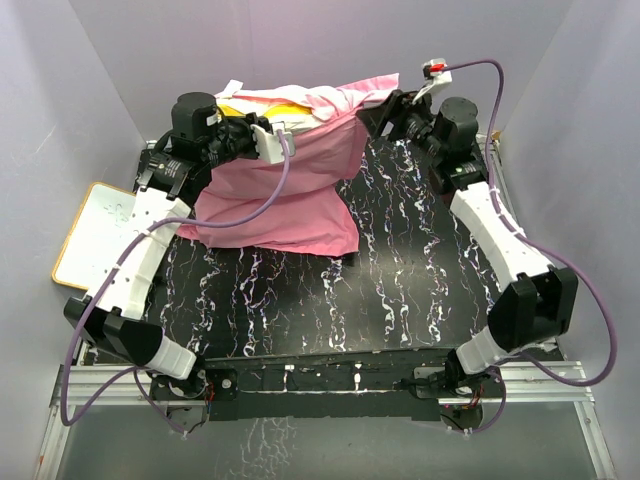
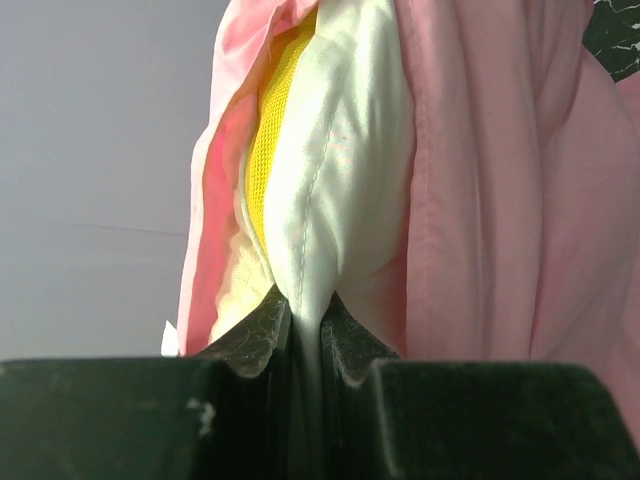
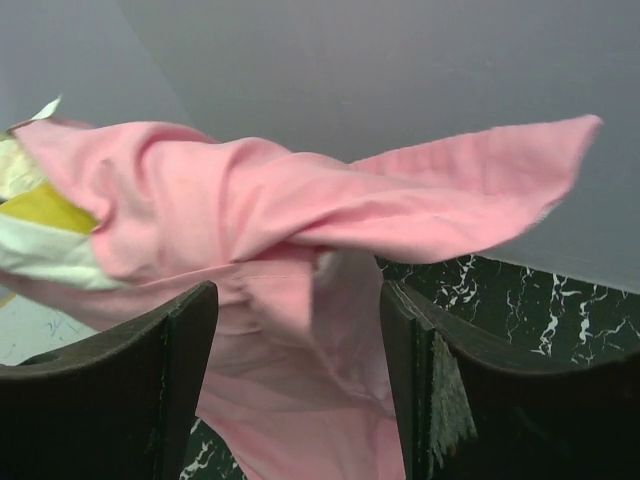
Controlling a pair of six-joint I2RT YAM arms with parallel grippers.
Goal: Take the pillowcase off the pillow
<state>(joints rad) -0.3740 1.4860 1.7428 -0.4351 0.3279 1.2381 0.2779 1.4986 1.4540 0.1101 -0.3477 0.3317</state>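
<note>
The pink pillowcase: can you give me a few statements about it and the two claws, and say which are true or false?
The left gripper is clamped on the white pillow. True.
The right gripper is shut tight on the pillowcase. False: its jaws stand open, with pink cloth loose in front of them.
The pillow is wholly out of the pillowcase. False: only its white and yellow end shows at the opening.
A yellow-framed white board lies left of the pillowcase. True.
</note>
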